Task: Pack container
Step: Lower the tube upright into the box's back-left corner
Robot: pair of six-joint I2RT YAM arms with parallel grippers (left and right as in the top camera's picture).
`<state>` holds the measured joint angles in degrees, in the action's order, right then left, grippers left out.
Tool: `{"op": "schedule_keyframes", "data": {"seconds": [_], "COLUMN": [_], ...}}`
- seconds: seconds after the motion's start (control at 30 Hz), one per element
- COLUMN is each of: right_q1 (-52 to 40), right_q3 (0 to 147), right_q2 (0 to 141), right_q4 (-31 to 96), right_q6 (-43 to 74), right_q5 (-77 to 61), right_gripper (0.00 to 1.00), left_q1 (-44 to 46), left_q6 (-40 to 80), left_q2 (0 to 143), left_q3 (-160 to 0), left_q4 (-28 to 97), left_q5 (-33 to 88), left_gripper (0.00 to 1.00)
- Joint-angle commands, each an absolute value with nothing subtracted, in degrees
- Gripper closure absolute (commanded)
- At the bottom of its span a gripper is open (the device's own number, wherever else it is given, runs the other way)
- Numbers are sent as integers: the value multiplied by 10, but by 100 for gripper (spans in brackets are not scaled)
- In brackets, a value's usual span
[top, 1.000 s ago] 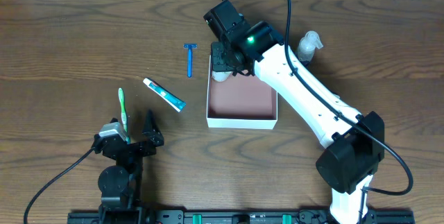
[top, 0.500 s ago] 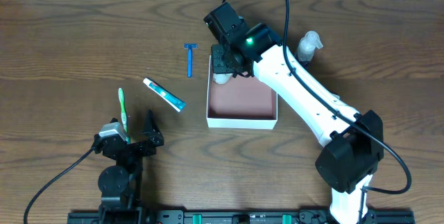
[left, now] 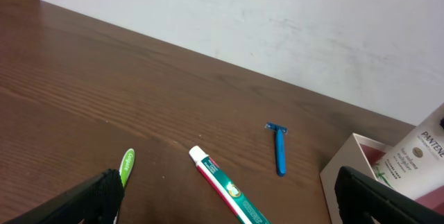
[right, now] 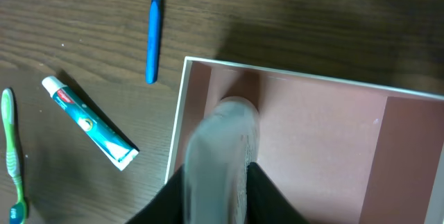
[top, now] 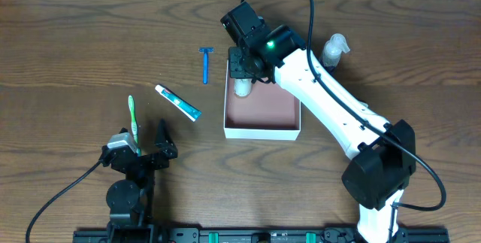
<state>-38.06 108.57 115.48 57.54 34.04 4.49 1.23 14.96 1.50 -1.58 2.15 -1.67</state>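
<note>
Change: Over the last second the white bottle came out from under the right gripper. Earlier the fingers had hidden most of it. Now it showed lower, in the far-left corner of the container.
Right gripper: Its fingers had begun to part from a near-closed hold. The bottle lay between them, blurred in the right wrist view, so we could not tell whether they still gripped it or had just let go.
Left gripper: The left gripper stood wide open and empty at the near left of the table, unchanged.
Container: It sat mid-table, slightly right, where it had been. Its reddish-brown floor was bare except at the bottle's corner.
Bottle's pose: In the left wrist view it leaned at a tilt over the container's wall. We could not tell whether it was touching the floor.
Still outside: The blue razor lay just left of the container's far-left corner. The toothpaste lay further left and nearer. The green toothbrush lay beside the left gripper. A clear spray bottle stood to the far right, beyond the right arm.
Meaning for the task: We judged this to be the release of the first item into the container, with four items left to pack.
Risk: A tilted bottle let go early could tip against the wall or roll across the floor.
</note>
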Motion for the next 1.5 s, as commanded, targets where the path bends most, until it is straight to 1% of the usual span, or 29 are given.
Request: {"op": "schedule_keyframes", "data": {"seconds": [0.0,0.1,0.57,0.83,1.13,1.47], "right_q1": [-387,-387,-387,-387,-388,-388], "right_q3": [1089,1089,1089,1089,1089,1089], "right_q2": [1155,1155,1155,1155,1155,1155], "right_q4": [576,575,558,559,560,559], "right_q6": [342,342,345,396,491,538], "right_q5": [52,52,45,46,58,58], "right_gripper": [72,71,68,69,70,70], "left_q1": [10,10,10,10,10,10], "left_q6": [144,144,144,144,144,144], "left_q2": [15,15,15,15,15,15], "left_q3": [-2,-2,-2,-2,-2,-2], "left_q4": [40,40,40,40,40,40], "left_q5": [-21,-21,-21,-21,-21,-21], "left_gripper": [2,2,2,2,2,2]}}
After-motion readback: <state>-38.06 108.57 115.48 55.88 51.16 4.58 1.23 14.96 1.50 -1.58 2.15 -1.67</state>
